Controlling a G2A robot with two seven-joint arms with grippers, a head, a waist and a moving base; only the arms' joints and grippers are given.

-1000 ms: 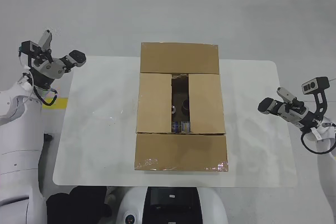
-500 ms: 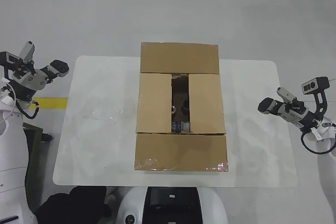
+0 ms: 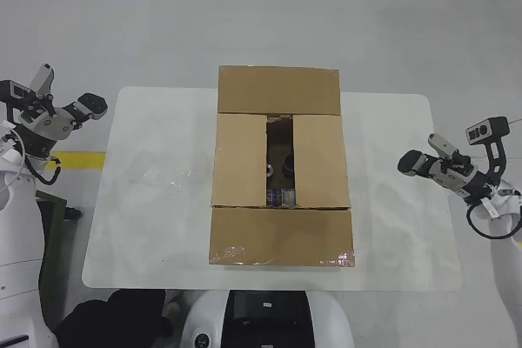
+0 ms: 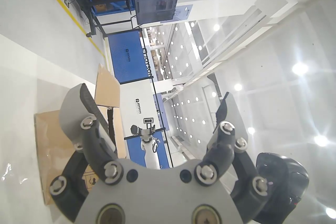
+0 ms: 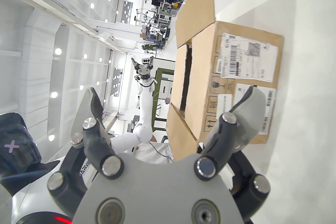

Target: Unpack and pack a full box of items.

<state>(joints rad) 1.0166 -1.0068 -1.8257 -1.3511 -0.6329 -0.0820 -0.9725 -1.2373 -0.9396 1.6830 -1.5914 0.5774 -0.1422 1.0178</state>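
Right gripper (image 3: 407, 163) has edged toward the table (image 3: 157, 226), jaws spread, empty. One cardboard box (image 3: 278, 235) sits mid-table; between its two inner flaps (image 3: 239, 161), dark items (image 3: 281, 165) are too shadowed to count. Farther off, left gripper (image 3: 94, 103) hangs spread past the table's corner.

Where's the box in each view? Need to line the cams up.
Top: box mid-table, between the two arms.
Left wrist: box on the table past the left gripper, partly behind one of the jaws.
Right wrist: box past the right gripper, labelled side facing the camera.
Shared landmark: the dark gap between the inner flaps.
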